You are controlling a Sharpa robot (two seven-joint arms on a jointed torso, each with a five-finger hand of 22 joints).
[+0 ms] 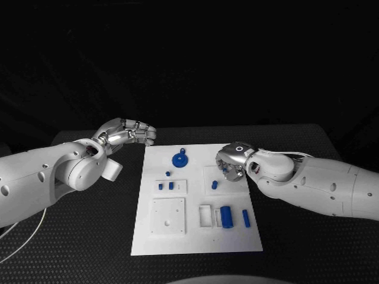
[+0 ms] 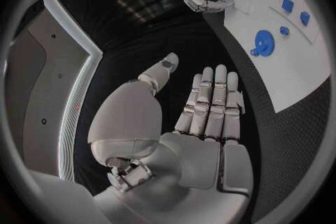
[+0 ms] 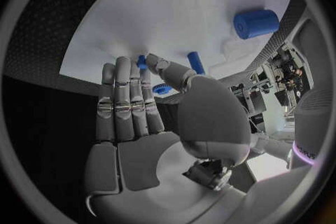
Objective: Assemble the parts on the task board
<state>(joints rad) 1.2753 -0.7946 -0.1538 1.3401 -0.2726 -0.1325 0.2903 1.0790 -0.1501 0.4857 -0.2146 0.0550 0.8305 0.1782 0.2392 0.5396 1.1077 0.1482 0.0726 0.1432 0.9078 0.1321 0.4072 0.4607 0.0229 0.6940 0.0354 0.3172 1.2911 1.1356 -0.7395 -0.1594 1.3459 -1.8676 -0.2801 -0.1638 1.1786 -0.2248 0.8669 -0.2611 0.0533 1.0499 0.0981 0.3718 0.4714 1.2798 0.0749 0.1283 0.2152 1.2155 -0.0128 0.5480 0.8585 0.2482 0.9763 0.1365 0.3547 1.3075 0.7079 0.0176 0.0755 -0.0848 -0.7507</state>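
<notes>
Left hand (image 1: pixel 125 131) hovers over black table (image 1: pixel 87 236) beside task board (image 1: pixel 198 236).

Surface: black table (image 1: pixel 87 236), textured top | Resting directly on it: white task board (image 1: pixel 241 239), flat, at centre, long axis 12-to-6 o'clock.

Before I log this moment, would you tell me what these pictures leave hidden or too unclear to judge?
- Head view: the right hand covers part of the task board, hiding what lies beneath it.
- Right wrist view: the thumb stands before a small blue part; contact cannot be told.
- Head view: the small blue pegs are too small to tell whether they are seated.
</notes>
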